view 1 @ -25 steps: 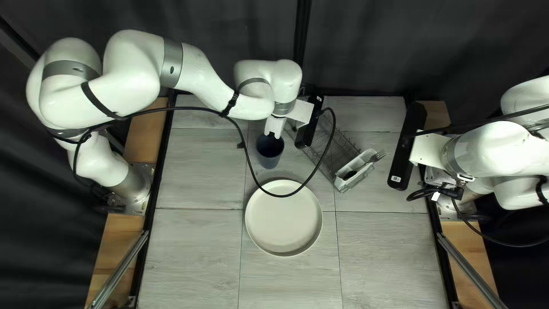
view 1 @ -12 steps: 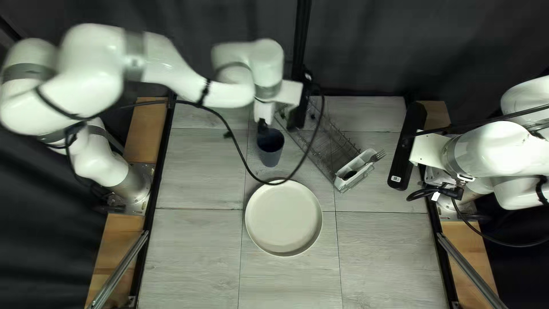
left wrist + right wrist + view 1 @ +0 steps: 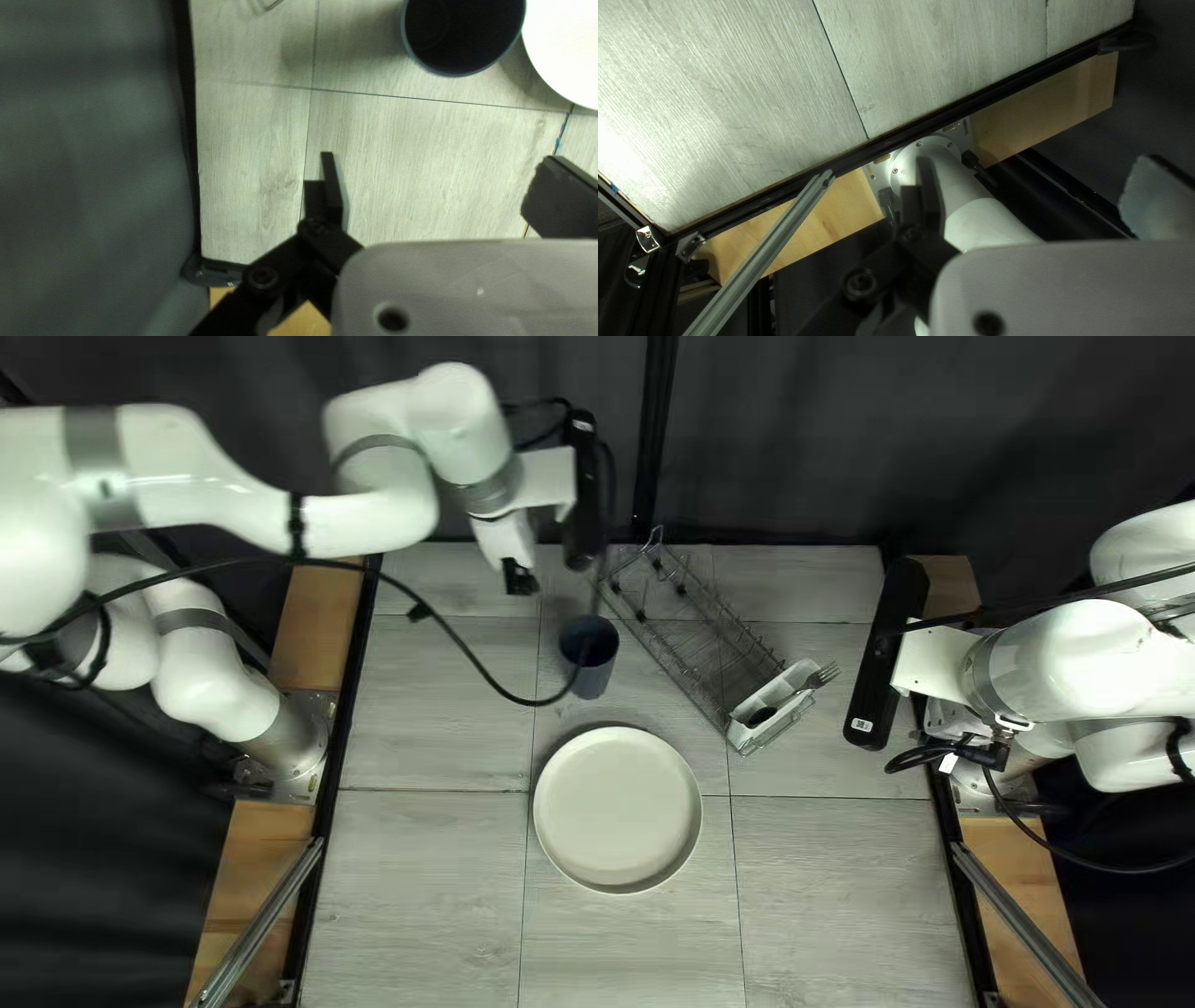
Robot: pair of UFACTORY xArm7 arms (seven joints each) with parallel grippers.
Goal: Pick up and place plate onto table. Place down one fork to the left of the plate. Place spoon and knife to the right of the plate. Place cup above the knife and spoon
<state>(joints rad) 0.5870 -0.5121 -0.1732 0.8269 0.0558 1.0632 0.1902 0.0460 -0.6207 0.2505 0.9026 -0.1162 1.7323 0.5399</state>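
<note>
Left jaws moved off cup [image 3: 600, 665] — both pairs spread wide, empty — fork [image 3: 818, 678] aslant, tines rightward

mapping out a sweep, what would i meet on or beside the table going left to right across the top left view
left arm's base, plate, white holder, fork tines, right arm

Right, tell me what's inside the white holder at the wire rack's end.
A fork, tines sticking out, and a dark shape I can't identify. The holder's walls hide whatever lies deeper.
</note>
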